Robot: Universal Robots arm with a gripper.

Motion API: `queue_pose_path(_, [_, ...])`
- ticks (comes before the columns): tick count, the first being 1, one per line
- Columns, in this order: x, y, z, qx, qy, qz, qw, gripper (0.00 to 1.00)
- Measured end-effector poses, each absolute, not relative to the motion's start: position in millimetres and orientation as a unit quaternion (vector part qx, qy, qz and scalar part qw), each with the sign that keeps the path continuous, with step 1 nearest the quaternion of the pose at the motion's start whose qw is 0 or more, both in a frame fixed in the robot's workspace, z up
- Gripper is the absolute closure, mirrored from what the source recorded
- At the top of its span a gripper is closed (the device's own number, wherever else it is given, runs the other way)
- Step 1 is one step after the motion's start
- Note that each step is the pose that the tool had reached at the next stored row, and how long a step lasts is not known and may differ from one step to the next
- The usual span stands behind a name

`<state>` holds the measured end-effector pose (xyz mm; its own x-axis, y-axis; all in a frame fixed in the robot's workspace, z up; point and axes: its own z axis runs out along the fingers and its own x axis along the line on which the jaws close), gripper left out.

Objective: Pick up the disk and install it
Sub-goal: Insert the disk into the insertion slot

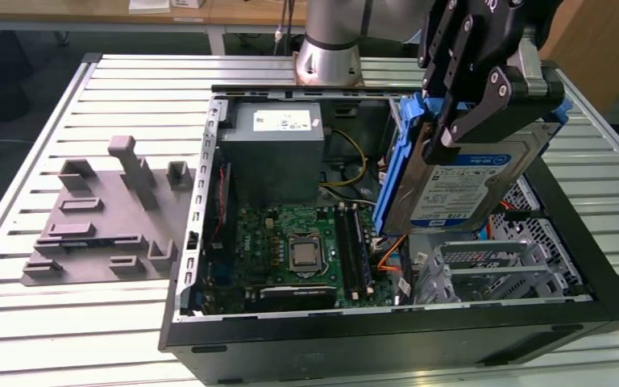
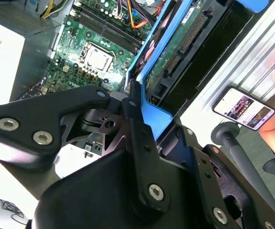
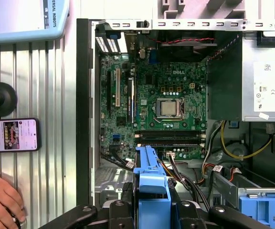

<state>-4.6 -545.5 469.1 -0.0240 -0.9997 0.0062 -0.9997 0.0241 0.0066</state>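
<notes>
above the open case: the disk [image 1: 471, 181] is held clear of the computer case [image 1: 396, 334], label facing the exterior view.
grey fixture [image 1: 100, 218]: seen at 9 o'clock of the case in the exterior view, untouched.
motherboard [image 1: 299, 250]: lies flat inside the case, at 8 o'clock of the disk.
drive cage [image 1: 492, 270]: sits at 6 o'clock beneath the disk.
gripper [image 1: 454, 105]: clamped on the disk's upper end at 12 o'clock, blue bracket [image 3: 152, 183] pinched between the jaws.
judged technique: the disk is best kept square to the cage and clear of the cables [image 1: 390, 250].
person's hand [image 3: 1, 200]: rests beside a phone [image 3: 11, 135], outside the case.
</notes>
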Motion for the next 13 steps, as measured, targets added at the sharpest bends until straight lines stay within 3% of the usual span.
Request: queue_pose_path(13, [3.9,-549.3,466.3,0.699,-0.716,0.000,0.004,0.64])
